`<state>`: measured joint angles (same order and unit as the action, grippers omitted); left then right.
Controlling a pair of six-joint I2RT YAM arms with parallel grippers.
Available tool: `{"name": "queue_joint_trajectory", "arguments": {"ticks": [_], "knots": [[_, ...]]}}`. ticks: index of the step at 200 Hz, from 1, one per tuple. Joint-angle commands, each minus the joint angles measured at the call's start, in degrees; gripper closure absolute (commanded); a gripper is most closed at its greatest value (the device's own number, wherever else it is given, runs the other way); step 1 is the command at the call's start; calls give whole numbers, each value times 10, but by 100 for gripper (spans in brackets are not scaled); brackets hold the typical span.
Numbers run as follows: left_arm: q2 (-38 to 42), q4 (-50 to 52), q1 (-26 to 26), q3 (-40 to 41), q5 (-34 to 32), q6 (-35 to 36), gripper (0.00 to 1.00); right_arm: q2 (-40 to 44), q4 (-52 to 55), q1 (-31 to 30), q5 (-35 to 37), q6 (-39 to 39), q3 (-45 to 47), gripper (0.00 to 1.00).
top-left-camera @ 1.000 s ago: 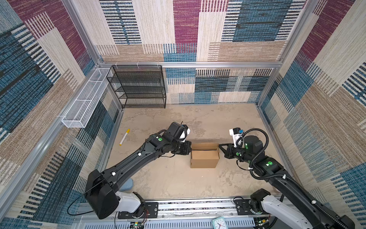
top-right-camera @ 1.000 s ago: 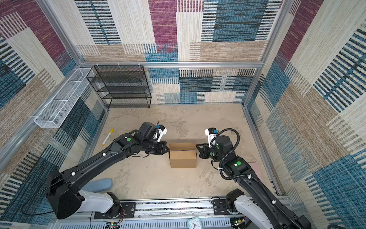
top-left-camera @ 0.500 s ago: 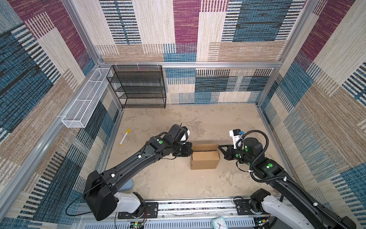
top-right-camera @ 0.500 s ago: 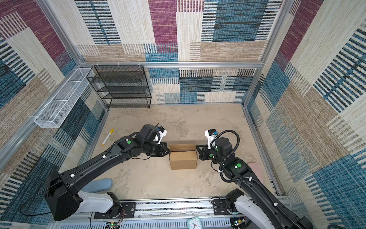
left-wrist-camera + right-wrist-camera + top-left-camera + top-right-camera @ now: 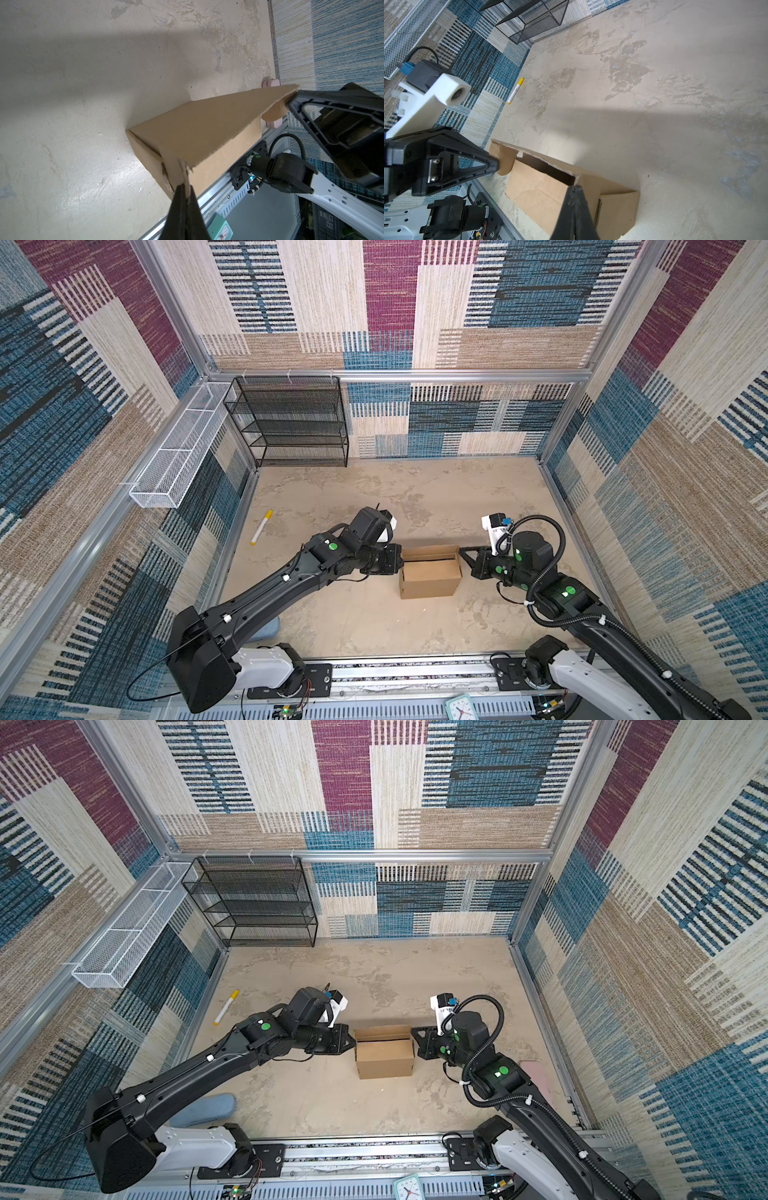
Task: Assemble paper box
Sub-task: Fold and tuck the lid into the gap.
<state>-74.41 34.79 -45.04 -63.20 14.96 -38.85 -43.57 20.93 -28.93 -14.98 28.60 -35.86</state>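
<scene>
Nearest the arms' bases, a small mint-green clock [image 5: 459,707] sits on the front rail. Just beyond it, the paper box [image 5: 430,580] stands on the mottled beige table [image 5: 374,497], roughly midway between the two arms. In both top views its plain front panel faces the rail, and a dark slot shows between that panel and the top flap [image 5: 382,1032] behind it. The left gripper [image 5: 398,562] meets the box at its left upper corner. In the left wrist view its fingers [image 5: 182,207] are pressed together on a narrow cardboard tab [image 5: 181,172] at that corner. The right gripper [image 5: 462,551] meets the opposite corner. In the right wrist view its fingers [image 5: 576,205] are likewise closed, pinching the flap's torn-looking edge beside the dark opening [image 5: 550,168], and the left gripper's tip touches a rounded ear [image 5: 503,160] on the far end. The step in hand looks like closing the lid, with both corners held and the flap not yet down flush. The next move probably calls for both arms to lower the flap evenly toward the front panel and steer the side ears inside the walls without buckling them. Farther off, well apart from the box, a white marker with a yellow cap [image 5: 261,526] lies near the left wall. A black mesh shelf [image 5: 291,423] stands at the back, and a white wire basket [image 5: 174,456] hangs beside it.
</scene>
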Motion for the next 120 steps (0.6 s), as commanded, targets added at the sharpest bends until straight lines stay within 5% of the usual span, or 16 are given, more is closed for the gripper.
{"name": "queue_joint_trajectory", "arguments": {"ticks": [1, 120], "knots": [[5, -2, -5, 6, -2, -14, 100, 3, 21, -2, -18, -5, -5, 100], [11, -14, -42, 30, -29, -45, 100, 48, 41, -6, -16, 11, 19, 100]]}}
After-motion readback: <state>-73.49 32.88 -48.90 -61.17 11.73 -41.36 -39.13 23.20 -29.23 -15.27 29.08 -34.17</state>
